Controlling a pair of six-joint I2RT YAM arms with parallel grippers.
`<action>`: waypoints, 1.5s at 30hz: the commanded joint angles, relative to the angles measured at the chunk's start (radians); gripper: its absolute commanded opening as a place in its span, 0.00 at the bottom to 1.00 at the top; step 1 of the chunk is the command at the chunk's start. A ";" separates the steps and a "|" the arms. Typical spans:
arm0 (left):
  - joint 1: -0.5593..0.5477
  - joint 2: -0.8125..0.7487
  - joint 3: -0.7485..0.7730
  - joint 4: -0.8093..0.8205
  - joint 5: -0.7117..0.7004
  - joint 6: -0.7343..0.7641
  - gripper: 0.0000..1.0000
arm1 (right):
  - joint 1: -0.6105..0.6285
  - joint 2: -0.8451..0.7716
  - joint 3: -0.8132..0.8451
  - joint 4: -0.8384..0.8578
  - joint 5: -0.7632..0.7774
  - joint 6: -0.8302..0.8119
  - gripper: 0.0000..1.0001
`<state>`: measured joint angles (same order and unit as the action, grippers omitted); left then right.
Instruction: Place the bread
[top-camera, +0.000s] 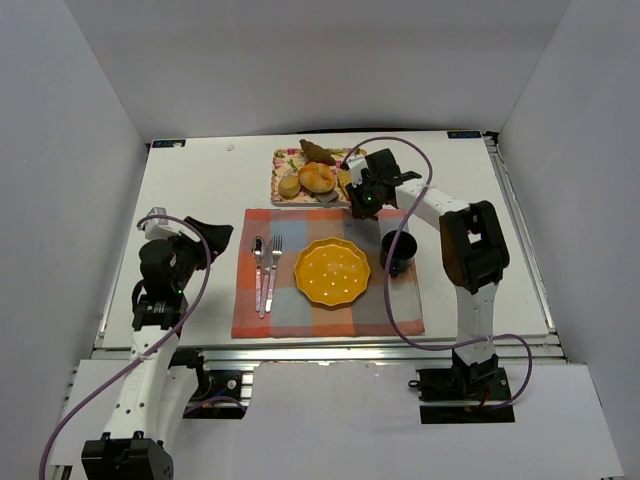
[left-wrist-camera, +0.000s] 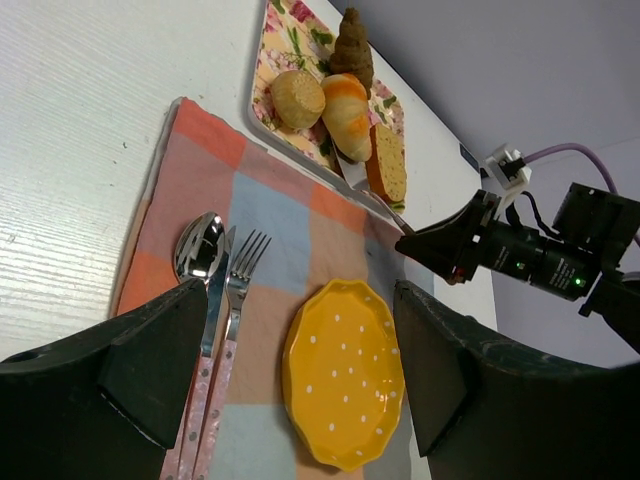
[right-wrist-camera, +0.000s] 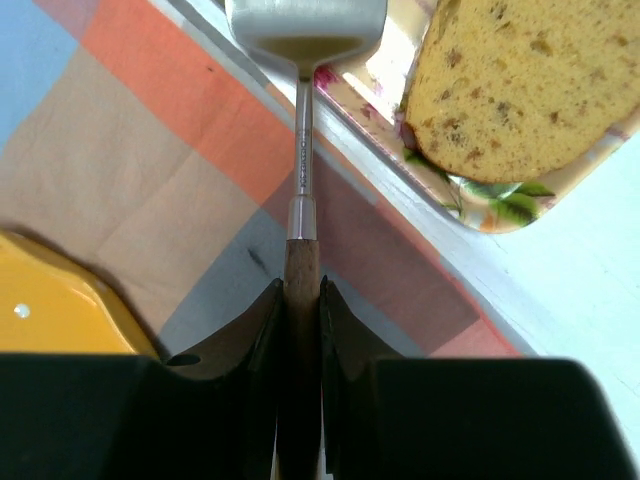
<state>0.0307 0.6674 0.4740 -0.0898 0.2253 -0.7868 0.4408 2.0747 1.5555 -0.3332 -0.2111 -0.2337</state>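
The bread (top-camera: 318, 178) is a glossy golden-orange knotted roll on the floral tray (top-camera: 281, 160) at the back. It also shows in the left wrist view (left-wrist-camera: 345, 110). My right gripper (top-camera: 362, 196) hovers at the tray's right front corner. It is shut on the wooden handle of a spatula (right-wrist-camera: 301, 275), whose metal blade (right-wrist-camera: 305, 25) points at the tray edge, beside the toasted slice (right-wrist-camera: 510, 80). My left gripper (top-camera: 205, 235) is open and empty at the placemat's left, above the table (left-wrist-camera: 300, 370).
A small pale bun (top-camera: 290, 185) and a dark brown pastry (top-camera: 318, 152) share the tray. On the checked placemat (top-camera: 250, 310) lie a spoon (top-camera: 258, 268), a fork (top-camera: 273, 268), a yellow dotted plate (top-camera: 331, 271) and a black cup (top-camera: 398, 250).
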 joint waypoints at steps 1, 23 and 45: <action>0.002 -0.023 0.025 0.004 -0.004 -0.003 0.84 | 0.006 -0.122 -0.050 0.147 -0.020 -0.003 0.00; 0.002 -0.049 0.012 0.015 -0.004 -0.014 0.84 | 0.006 -0.350 -0.287 0.287 -0.057 -0.068 0.00; 0.002 -0.106 -0.038 0.047 0.017 -0.014 0.84 | 0.070 -0.942 -0.678 -0.182 -0.177 -0.367 0.00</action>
<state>0.0307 0.5819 0.4477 -0.0662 0.2268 -0.8055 0.5011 1.1824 0.8993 -0.4320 -0.3847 -0.5156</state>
